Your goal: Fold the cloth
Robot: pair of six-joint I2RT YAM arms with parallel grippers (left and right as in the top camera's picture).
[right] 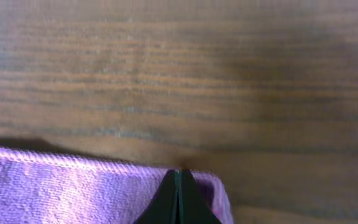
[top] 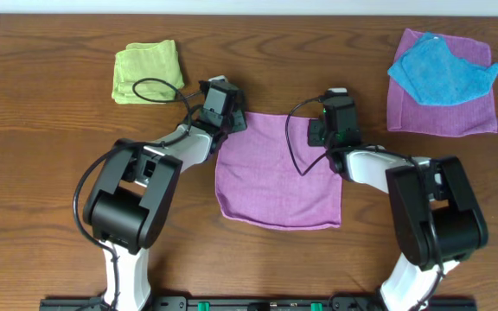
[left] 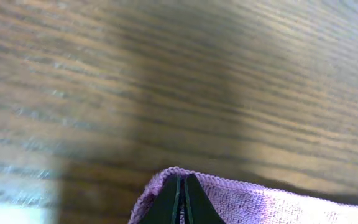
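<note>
The mauve-purple cloth [top: 275, 177] lies spread in one layer at the table's middle. My left gripper [top: 233, 122] is at its far left corner and my right gripper [top: 322, 130] is at its far right corner. In the left wrist view the fingers [left: 182, 183] are shut, with the cloth's hemmed corner [left: 260, 205] pinched around them. In the right wrist view the fingers [right: 179, 180] are shut on the other corner of the cloth [right: 73, 186]. Both corners are low, at or just above the wood.
A second mauve cloth [top: 456, 117] lies at the back right with a bright blue cloth [top: 439, 69] on top of it. A folded lime-green cloth [top: 147, 71] lies at the back left. Bare wood surrounds them.
</note>
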